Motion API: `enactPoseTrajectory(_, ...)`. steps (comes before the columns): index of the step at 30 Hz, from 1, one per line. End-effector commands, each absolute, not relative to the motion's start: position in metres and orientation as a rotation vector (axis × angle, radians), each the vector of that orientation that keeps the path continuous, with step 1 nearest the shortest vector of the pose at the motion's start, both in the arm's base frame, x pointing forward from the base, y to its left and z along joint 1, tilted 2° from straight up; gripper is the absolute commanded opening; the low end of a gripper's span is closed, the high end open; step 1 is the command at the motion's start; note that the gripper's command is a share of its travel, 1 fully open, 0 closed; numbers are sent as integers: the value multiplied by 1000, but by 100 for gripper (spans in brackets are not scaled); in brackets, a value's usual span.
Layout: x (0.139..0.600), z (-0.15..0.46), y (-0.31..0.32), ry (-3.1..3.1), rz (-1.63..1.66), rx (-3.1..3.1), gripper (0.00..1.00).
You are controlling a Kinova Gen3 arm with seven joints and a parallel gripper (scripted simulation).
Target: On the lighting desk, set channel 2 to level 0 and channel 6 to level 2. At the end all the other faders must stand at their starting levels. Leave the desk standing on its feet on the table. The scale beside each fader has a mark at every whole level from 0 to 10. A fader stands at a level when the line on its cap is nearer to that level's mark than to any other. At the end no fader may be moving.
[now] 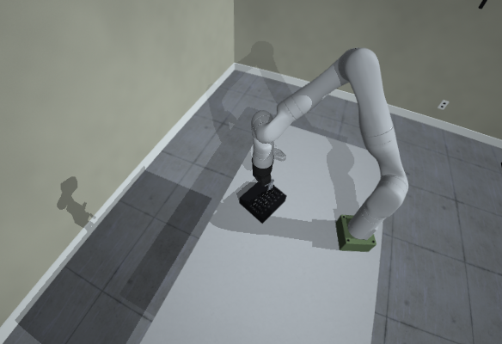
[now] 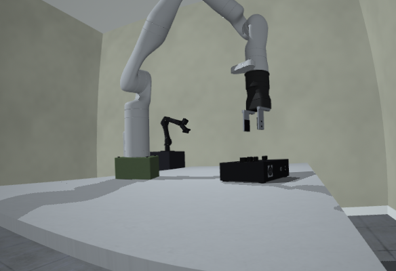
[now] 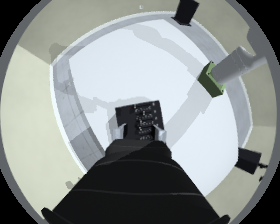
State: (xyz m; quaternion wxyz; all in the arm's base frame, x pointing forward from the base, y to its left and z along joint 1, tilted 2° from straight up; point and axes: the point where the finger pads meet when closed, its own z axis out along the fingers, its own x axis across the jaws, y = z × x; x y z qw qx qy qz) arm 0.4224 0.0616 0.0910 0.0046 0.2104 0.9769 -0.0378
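Observation:
The lighting desk [image 1: 263, 203] [image 2: 251, 171] [image 3: 144, 120] is a small black box standing on its feet on the white table [image 1: 266, 285] [image 2: 169, 218]. Its fader caps show as small bumps on top in the exterior view; their levels are too small to read. My gripper [image 2: 253, 123] [image 1: 266, 187] is open and empty. It points straight down and hangs above the desk's top, well clear of the fader caps. In the wrist view the gripper body hides the near part of the desk.
The arm's green base [image 1: 356, 234] [image 2: 136, 167] [image 3: 211, 79] stands on the table to one side of the desk. A small black camera arm on a box [image 2: 172, 143] stands behind it. The desk lies near a table edge, close to the wall.

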Motion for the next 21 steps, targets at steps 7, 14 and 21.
enactPoseTrajectory(7,424,77,59,3159,-131,153,100)
enactPoseTrajectory(14,431,67,64,3154,-124,-360,100)
enactPoseTrajectory(21,437,60,71,3083,-111,-775,100)
